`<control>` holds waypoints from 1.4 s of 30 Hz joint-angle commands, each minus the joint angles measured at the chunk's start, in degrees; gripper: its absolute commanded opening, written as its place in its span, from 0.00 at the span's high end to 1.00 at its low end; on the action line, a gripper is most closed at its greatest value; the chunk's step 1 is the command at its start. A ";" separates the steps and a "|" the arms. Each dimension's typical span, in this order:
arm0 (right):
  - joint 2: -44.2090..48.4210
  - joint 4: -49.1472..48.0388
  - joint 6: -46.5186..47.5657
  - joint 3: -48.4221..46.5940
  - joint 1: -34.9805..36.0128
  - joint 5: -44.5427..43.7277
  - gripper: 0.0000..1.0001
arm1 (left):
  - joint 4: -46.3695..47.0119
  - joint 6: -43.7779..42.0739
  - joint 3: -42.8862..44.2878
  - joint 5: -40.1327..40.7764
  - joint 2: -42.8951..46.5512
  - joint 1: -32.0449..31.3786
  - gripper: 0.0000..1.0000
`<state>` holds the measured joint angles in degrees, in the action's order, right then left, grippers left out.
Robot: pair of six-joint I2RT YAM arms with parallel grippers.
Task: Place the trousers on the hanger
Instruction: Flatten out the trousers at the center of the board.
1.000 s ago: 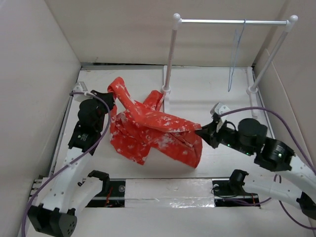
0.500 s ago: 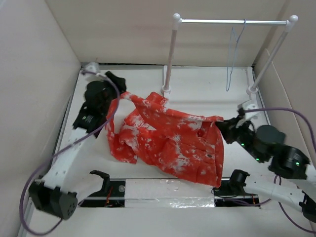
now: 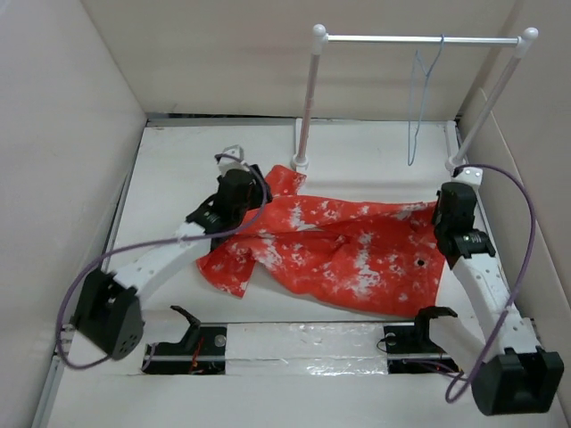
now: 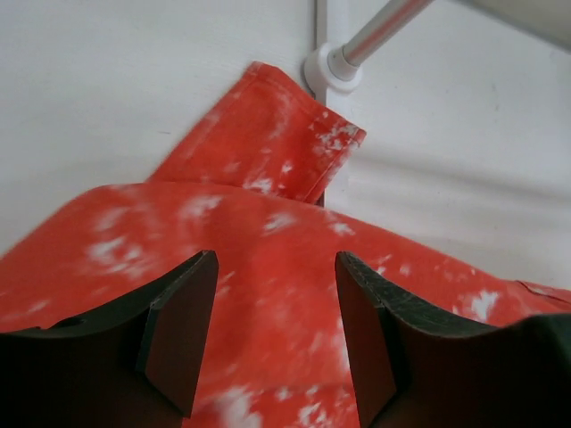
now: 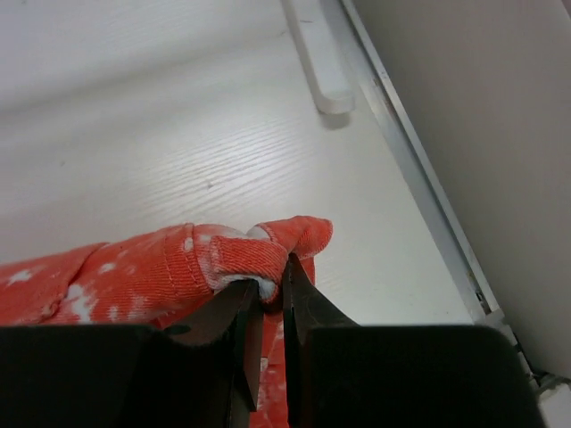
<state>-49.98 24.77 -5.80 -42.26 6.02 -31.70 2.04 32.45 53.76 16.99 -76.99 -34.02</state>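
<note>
The red-orange trousers [image 3: 339, 254] lie spread out across the table from left to right. My left gripper [image 3: 257, 189] hovers over their upper left part, open, with only cloth [image 4: 268, 214] below the gap [image 4: 275, 267] and nothing between the fingers. At the right end, my right gripper [image 3: 441, 216] is shut on a bunched corner of the trousers [image 5: 259, 245], with the fold pinched at the fingertips [image 5: 284, 267]. The pale blue-grey wire hanger [image 3: 419, 98] hangs from the rack's crossbar at the back right, away from both grippers.
The white-posted rack [image 3: 308, 98] stands at the back, and its left post foot [image 4: 332, 67] is just beyond a trouser leg end. Its right post foot [image 3: 457, 163] is close behind my right wrist. Box walls enclose the table; the right wall [image 5: 482, 134] runs beside my right gripper.
The left gripper opened, let go of the trousers and swung in toward the middle. The right arm pulled its corner to the right, drawing the bunched trousers out flat.
</note>
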 commanded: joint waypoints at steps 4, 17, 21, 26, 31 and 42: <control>-5.56 -18.79 2.90 -1.51 -13.84 20.61 0.91 | -0.01 8.49 -18.48 7.35 19.75 0.45 0.48; 10.24 -18.19 5.19 4.29 -4.98 36.80 0.50 | -27.42 33.02 -29.07 17.96 44.28 0.45 0.38; 11.92 -16.60 7.12 2.54 1.87 36.45 0.91 | -36.91 36.18 -24.94 19.75 47.72 0.45 0.42; 11.30 -16.96 8.26 0.17 10.48 37.95 0.95 | -42.47 42.07 -23.17 16.16 40.27 -2.10 0.46; 12.10 -17.22 10.02 0.51 16.12 36.71 0.86 | -47.04 46.30 -20.89 14.21 39.02 -2.81 0.43; 14.82 -17.48 10.72 0.69 21.83 38.56 0.73 | -47.32 47.81 -19.65 19.65 29.03 -3.42 0.43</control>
<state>-36.51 8.97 3.90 -39.29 26.72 6.24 -45.25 78.98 32.49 31.59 -43.24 -37.17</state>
